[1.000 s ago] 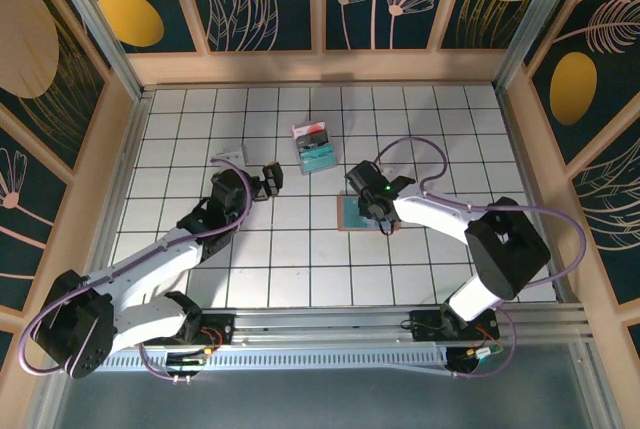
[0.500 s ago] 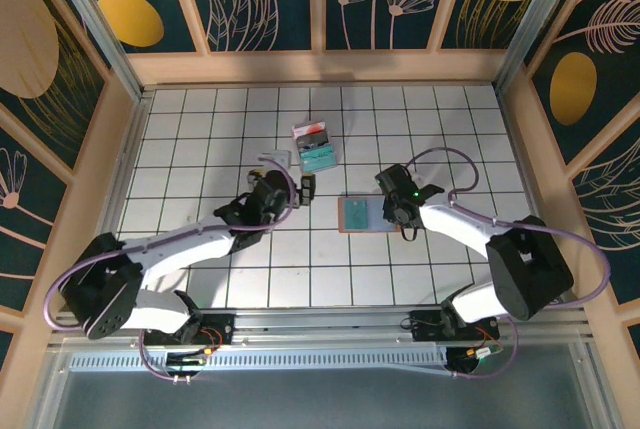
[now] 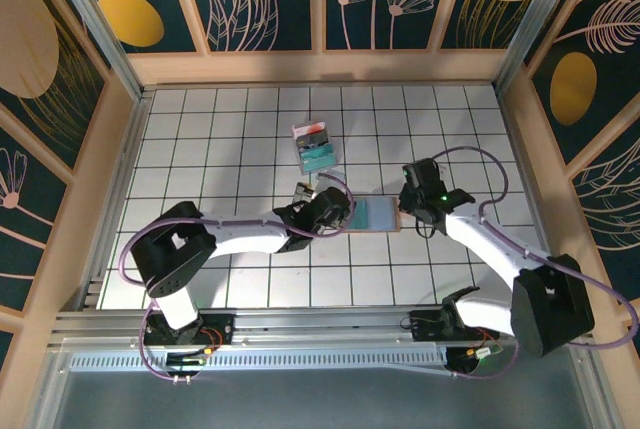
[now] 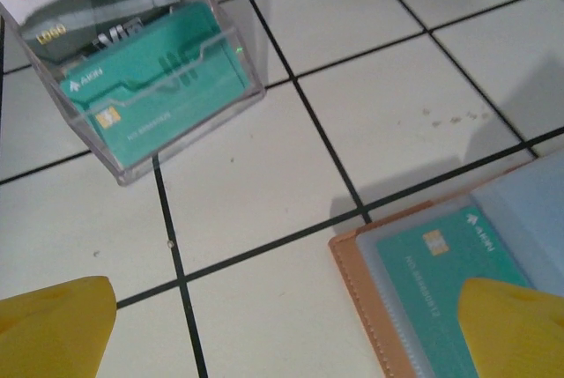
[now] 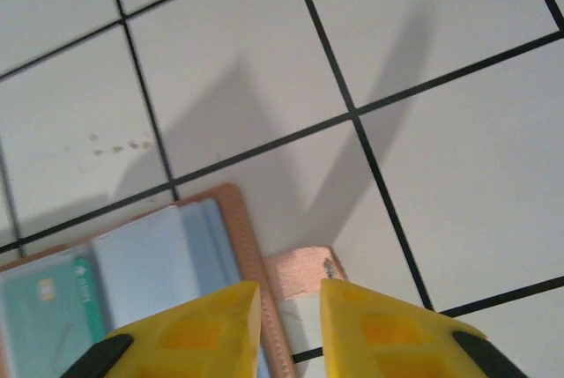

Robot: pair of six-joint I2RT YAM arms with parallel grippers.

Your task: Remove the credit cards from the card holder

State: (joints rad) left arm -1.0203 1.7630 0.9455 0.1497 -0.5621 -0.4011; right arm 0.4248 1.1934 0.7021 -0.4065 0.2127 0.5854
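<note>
The card holder [image 3: 372, 217] lay open and flat on the white-tiled table [image 3: 200, 149], a little right of centre, grey-blue inner faces up, between the two hands. The left arm was folded low, its forearm running rightward across the tiles, and the left hand [image 4: 282, 334] hovered at the holder's left edge. Its yellow fingers [image 4: 55, 325] were spread wide apart and held nothing. One fingertip overlapped a teal card in the holder in the left wrist view. A teal card [image 4: 436, 272] sat tucked in the left pocket.

The right arm reached from its base out to the right, then bent back up and leftward, bringing the right hand [image 5: 289, 325] to the holder's right edge. Its fingers stood close together with a narrow gap. The tan strap tab [image 5: 304, 270] lay at that gap, though whether they pinched it could not be told.

A clear box [image 4: 150, 70] of cards stood just beyond the holder.
</note>
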